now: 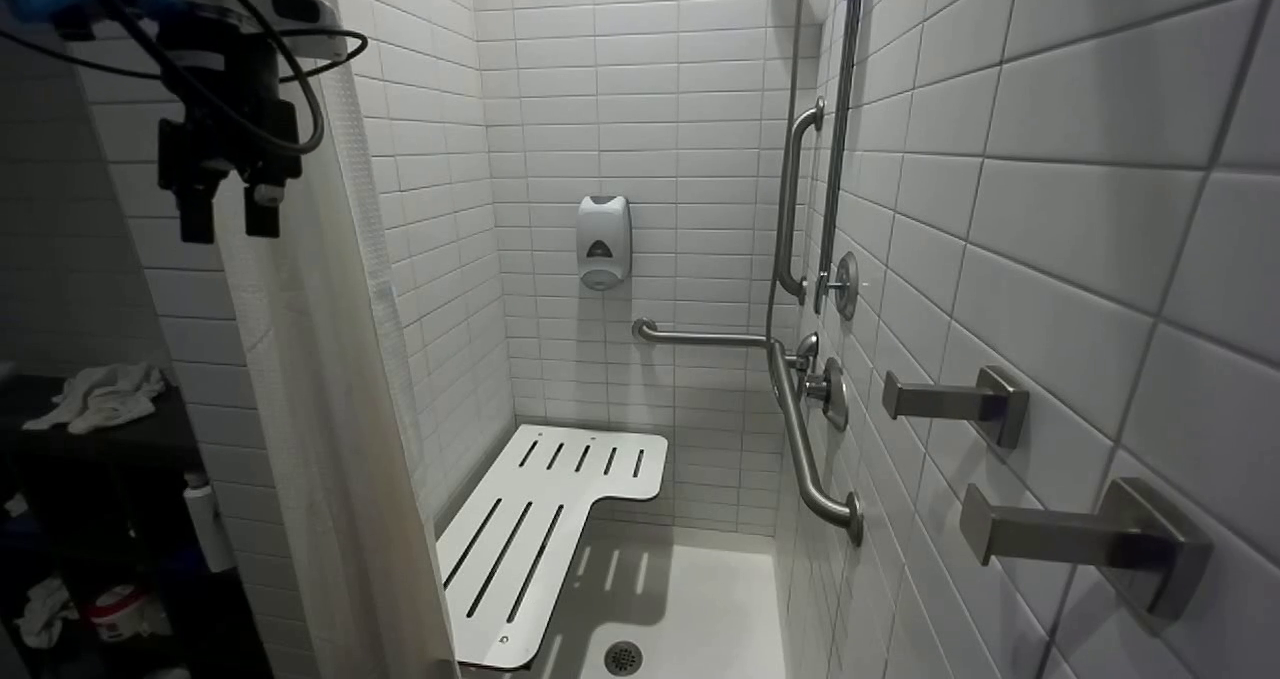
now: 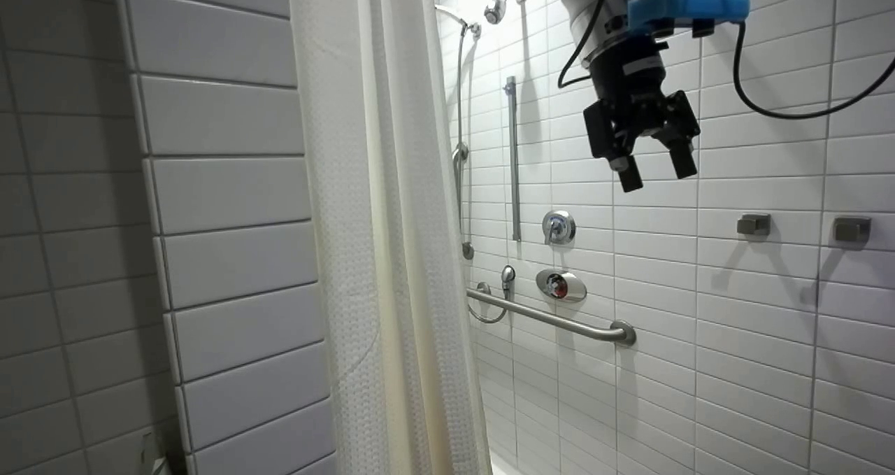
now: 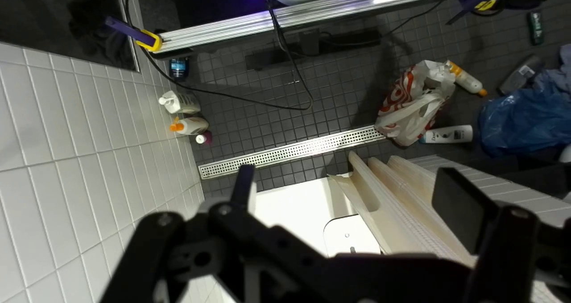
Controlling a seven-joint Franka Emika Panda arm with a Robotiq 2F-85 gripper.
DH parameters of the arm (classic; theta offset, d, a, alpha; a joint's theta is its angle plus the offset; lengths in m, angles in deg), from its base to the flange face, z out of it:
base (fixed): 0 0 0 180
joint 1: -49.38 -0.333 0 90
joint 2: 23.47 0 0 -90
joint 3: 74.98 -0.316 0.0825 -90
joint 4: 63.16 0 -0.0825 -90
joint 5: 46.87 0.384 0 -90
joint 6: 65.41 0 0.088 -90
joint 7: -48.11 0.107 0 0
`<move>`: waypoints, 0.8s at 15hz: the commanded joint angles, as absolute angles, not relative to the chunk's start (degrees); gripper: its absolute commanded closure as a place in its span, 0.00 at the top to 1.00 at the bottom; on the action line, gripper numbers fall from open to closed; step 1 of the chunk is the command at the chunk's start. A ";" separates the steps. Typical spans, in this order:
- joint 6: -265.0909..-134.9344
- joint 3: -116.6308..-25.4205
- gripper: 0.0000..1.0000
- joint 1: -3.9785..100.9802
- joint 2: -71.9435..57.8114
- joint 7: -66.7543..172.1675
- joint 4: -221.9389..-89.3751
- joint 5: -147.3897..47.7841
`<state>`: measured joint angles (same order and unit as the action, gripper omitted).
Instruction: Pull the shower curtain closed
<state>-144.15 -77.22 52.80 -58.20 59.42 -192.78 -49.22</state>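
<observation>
wrist view: your black two-fingered claw (image 3: 351, 193) gapes wide, empty, clear of the tall white folded-fabric shower curtain (image 3: 401, 213).

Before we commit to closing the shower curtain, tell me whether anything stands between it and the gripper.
Nothing visible does. In an exterior view, a gap separates the open gripper and the shower curtain; the vertical slide bar seen through it is mounted on the tiled wall behind.
</observation>
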 commanded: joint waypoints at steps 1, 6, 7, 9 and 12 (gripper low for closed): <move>-143.84 -74.43 1.00 53.67 -54.57 59.20 -188.46 -46.83; -143.57 -71.75 1.00 54.06 -48.61 58.68 -181.64 -42.51; -143.57 -71.60 1.00 54.14 -47.03 58.97 -180.12 -41.97; -142.79 -71.49 1.00 54.13 -43.52 59.68 -176.30 -40.95; -140.54 -71.47 1.00 54.01 -38.62 60.12 -170.28 -40.68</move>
<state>-144.03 -71.34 53.54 -44.65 59.41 -177.85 -41.48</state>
